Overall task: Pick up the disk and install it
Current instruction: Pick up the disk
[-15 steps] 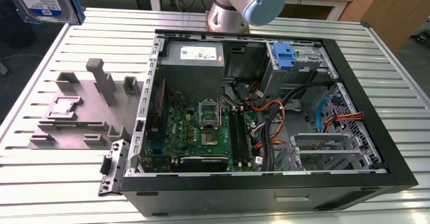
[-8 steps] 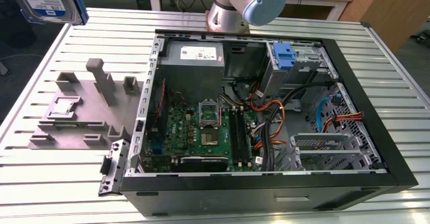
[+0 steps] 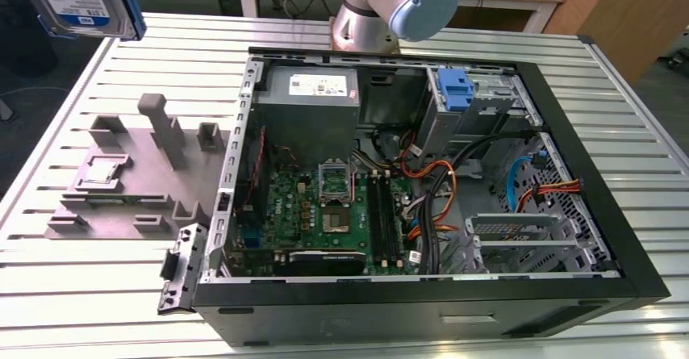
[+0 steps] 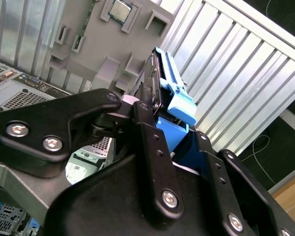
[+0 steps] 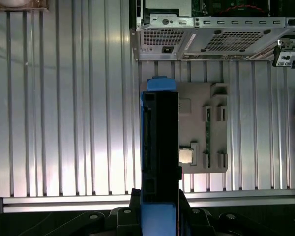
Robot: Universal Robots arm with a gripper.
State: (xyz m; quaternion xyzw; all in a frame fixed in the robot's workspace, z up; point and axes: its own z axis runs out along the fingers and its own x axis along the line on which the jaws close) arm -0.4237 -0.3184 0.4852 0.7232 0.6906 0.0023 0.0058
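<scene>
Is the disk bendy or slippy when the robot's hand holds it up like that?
Probably stiff: the disk looks like a flat metal slab and sticks out straight with no sag. Likely heavy for its size, being metal. It might slip a little, since the hand pinches it at one end.

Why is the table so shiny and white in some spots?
Light bounces off the metal table: pale streaks in the first wrist view, bright slats in the second wrist view behind the disk the gripper holds; in the exterior view the computer case looks darker inside.
</scene>
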